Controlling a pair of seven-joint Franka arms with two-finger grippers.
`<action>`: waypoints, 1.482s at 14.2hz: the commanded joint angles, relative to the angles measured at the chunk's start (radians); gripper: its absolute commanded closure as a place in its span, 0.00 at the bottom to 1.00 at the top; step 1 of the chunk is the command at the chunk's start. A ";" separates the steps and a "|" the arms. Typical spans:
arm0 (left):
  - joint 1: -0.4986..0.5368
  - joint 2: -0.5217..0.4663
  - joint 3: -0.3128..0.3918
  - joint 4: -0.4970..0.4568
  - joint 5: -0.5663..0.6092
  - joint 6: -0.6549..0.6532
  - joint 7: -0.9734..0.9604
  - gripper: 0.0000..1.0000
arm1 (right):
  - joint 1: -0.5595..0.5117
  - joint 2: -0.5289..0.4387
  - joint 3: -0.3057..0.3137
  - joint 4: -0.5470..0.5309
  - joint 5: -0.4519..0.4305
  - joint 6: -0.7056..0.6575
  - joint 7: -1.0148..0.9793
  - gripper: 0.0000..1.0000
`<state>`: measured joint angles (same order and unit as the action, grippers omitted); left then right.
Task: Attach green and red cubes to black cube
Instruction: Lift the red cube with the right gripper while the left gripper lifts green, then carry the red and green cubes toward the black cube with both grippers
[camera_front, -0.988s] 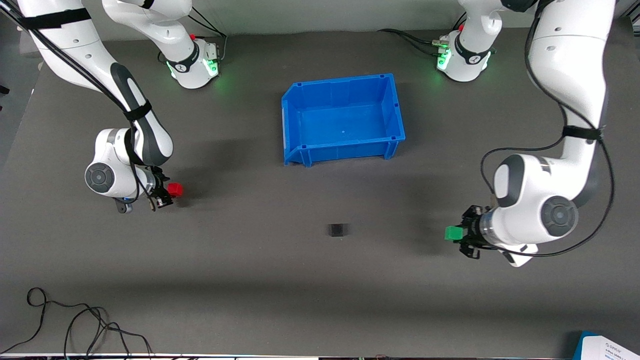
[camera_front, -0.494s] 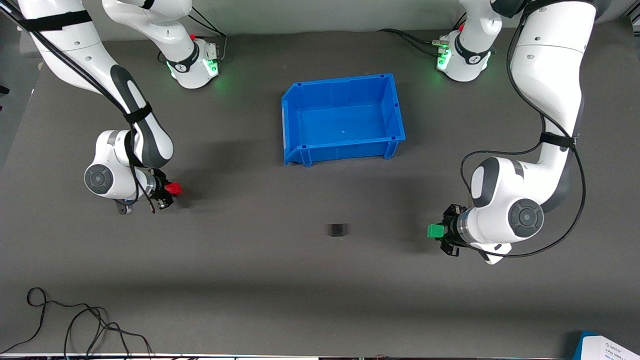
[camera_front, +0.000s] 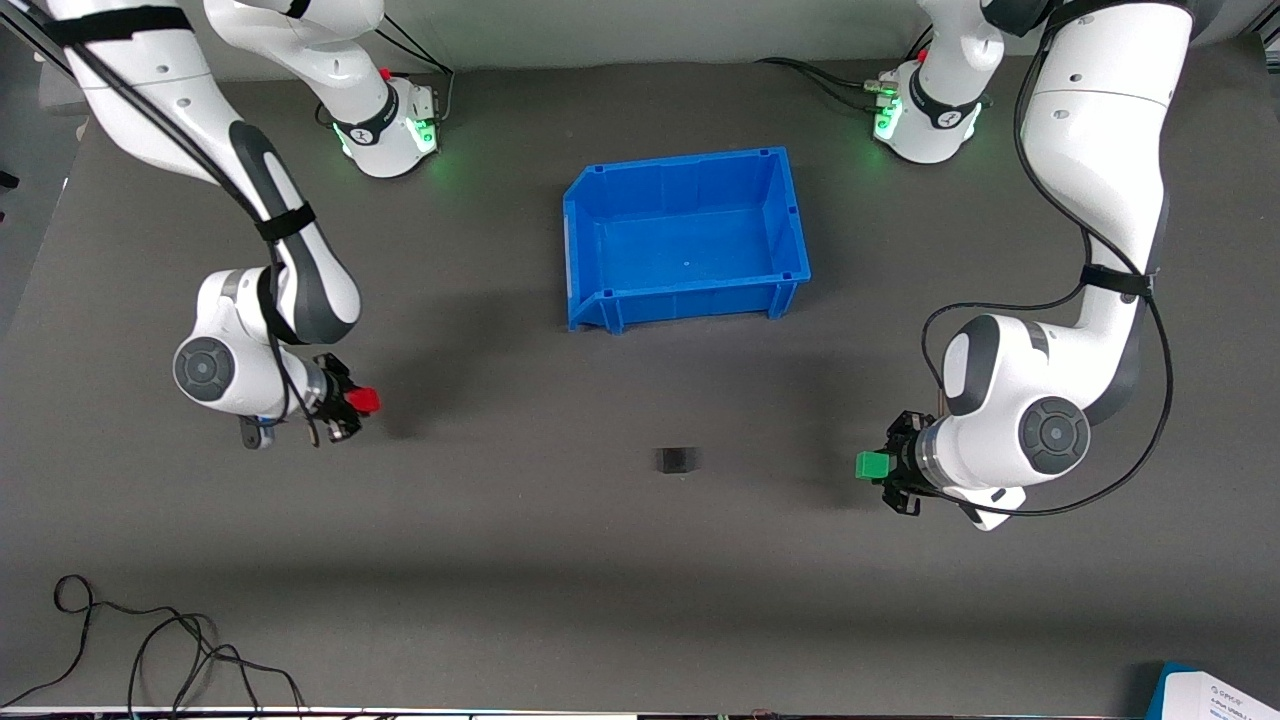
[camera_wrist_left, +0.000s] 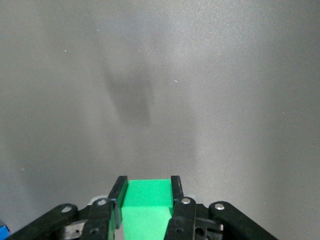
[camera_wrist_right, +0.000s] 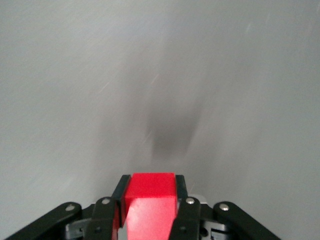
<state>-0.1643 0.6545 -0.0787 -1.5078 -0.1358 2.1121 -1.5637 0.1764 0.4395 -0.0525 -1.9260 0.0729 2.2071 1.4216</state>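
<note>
Carrying is the step in hand: the right pincer (camera_front: 352, 403), at the frame's left, is clamped on the red cube (camera_front: 363, 400), and the left pincer (camera_front: 887, 467), at lower right, grips the green cube (camera_front: 872, 464). Both hang over bare worktop (camera_front: 640, 600). Between them, low in the frame's centre, sits the black cube (camera_front: 676, 459). Next, each cube likely needs pressing squarely against it from either side.
</note>
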 joint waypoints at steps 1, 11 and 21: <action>-0.017 0.005 0.013 0.017 -0.005 -0.001 -0.016 1.00 | 0.098 0.143 -0.007 0.291 0.076 -0.121 0.143 0.83; -0.076 0.030 0.013 0.012 -0.007 0.022 -0.045 1.00 | 0.293 0.565 0.081 0.837 0.122 -0.023 0.721 0.76; -0.178 0.085 0.013 0.011 -0.008 0.115 -0.173 1.00 | 0.397 0.630 0.118 0.849 0.041 0.065 0.747 0.78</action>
<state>-0.3107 0.7238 -0.0811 -1.5087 -0.1374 2.2037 -1.6938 0.5629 1.0300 0.0799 -1.1223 0.1490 2.2620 2.1517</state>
